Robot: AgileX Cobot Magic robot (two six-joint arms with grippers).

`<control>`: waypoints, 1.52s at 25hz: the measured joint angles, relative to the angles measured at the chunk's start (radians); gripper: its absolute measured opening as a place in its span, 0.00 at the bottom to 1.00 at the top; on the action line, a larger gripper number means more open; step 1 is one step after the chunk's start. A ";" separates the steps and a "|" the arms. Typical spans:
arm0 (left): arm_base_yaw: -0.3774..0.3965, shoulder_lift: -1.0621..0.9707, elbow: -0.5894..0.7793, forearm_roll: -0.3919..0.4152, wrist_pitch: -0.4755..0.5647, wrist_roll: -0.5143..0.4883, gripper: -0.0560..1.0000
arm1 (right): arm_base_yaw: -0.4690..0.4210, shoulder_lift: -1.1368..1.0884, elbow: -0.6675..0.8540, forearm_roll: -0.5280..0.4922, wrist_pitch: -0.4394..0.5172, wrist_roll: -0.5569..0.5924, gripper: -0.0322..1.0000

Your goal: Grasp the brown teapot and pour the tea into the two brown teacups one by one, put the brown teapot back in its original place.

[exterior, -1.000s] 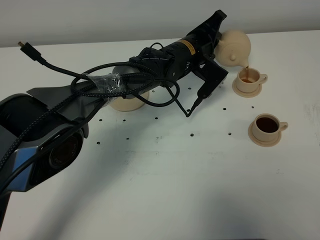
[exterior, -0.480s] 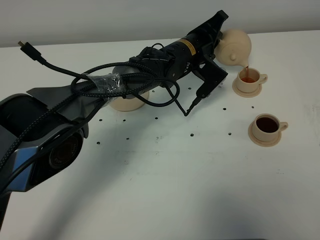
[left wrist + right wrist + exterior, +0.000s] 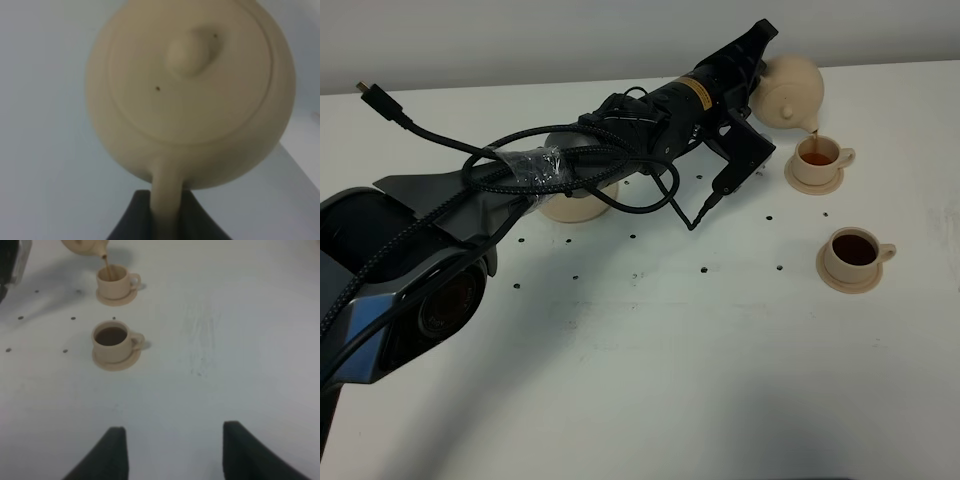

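My left gripper (image 3: 756,60) is shut on the handle of the tan teapot (image 3: 790,92) and holds it tilted above the far teacup (image 3: 820,155). A thin stream of tea runs from the spout into that cup. The left wrist view shows the teapot's lid and knob (image 3: 192,50) with the handle between my fingers (image 3: 165,220). The near teacup (image 3: 855,252) sits on its saucer, full of dark tea. Both cups show in the right wrist view, the far one (image 3: 114,281) and the near one (image 3: 112,342). The wide tan saucer (image 3: 575,205) lies partly hidden under my left arm. My right gripper (image 3: 172,452) is open and empty.
The white table (image 3: 670,380) has small dark holes dotted across its middle. My left arm with its black cables (image 3: 520,165) stretches across the table's left and centre. A loose cable plug (image 3: 368,93) sticks up at the far left.
The teapot has tipped and shifted slightly while tea keeps streaming into the far cup. The arms and cups stay where they were.
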State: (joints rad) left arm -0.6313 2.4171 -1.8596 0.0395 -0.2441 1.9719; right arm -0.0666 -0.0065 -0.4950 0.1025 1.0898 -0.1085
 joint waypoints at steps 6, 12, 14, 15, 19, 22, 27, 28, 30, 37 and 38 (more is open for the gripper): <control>0.000 0.000 0.000 0.019 -0.008 0.000 0.18 | 0.000 0.000 0.000 0.000 0.000 0.000 0.44; 0.000 0.000 0.000 0.039 -0.020 0.000 0.18 | 0.000 0.000 0.000 0.000 0.000 0.000 0.44; 0.000 0.000 0.000 0.040 -0.020 0.000 0.18 | 0.000 0.000 0.000 0.000 0.000 0.000 0.44; 0.000 0.000 0.000 0.042 -0.020 0.000 0.18 | 0.000 0.000 0.000 0.000 0.000 0.000 0.44; 0.000 0.000 0.000 0.043 -0.020 0.000 0.18 | 0.000 0.000 0.000 0.000 0.000 0.000 0.44; 0.000 0.000 0.000 0.043 -0.020 0.000 0.18 | 0.000 0.000 0.000 0.000 0.000 0.000 0.44; 0.000 0.000 0.000 0.043 -0.020 0.000 0.18 | 0.000 0.000 0.000 0.000 0.000 0.000 0.44; 0.000 0.000 0.000 0.043 -0.020 0.000 0.18 | 0.000 0.000 0.000 0.000 0.000 0.000 0.44; 0.000 0.000 0.000 0.043 -0.020 0.000 0.18 | 0.000 0.000 0.000 0.000 0.000 0.000 0.44; 0.000 0.000 0.000 0.043 -0.020 0.000 0.18 | 0.000 0.000 0.000 0.000 0.000 0.000 0.44; 0.000 0.000 0.000 0.043 -0.020 0.000 0.18 | 0.000 0.000 0.000 0.000 0.000 0.000 0.44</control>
State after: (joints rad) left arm -0.6313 2.4171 -1.8596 0.0829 -0.2643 1.9719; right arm -0.0666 -0.0065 -0.4950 0.1025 1.0898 -0.1085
